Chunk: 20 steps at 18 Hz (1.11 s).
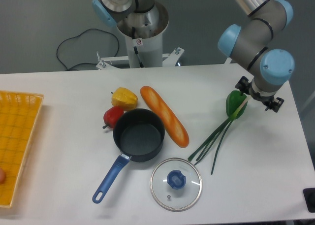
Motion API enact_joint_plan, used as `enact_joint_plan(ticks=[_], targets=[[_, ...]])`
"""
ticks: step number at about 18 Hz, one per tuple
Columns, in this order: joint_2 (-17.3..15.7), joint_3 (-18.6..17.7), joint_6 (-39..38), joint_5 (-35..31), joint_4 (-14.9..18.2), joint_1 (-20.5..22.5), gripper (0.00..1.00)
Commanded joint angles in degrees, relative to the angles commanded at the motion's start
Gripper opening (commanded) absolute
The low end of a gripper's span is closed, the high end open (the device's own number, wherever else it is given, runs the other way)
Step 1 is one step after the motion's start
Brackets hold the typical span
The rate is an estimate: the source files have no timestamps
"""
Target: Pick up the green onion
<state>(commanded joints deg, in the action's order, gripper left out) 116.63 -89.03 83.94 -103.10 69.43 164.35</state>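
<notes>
The green onion (216, 136) lies flat on the white table (74, 97), right of centre. Its dark stalks splay toward the lower left, and its pale stem end rests against a squat green bell pepper (234, 107). My gripper (259, 96) hangs under the blue-capped wrist, just right of the pepper and of the onion's stem end. Seen from above, the fingers show on both sides of the wrist, spread open and not holding the onion.
A bread loaf (165, 115) lies left of the onion. Beside it stand a dark pot with a blue handle (138, 136), a yellow pepper (124, 98) and a red pepper (112, 116). A glass lid (175, 180) sits below the stalks. A yellow basket (15, 136) is at the left edge.
</notes>
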Motion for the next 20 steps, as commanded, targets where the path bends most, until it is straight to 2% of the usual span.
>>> enact_joint_plan(ticks=[20], targets=[[0.4, -0.4, -3.1, 1.6, 1.5, 1.1, 1.0]])
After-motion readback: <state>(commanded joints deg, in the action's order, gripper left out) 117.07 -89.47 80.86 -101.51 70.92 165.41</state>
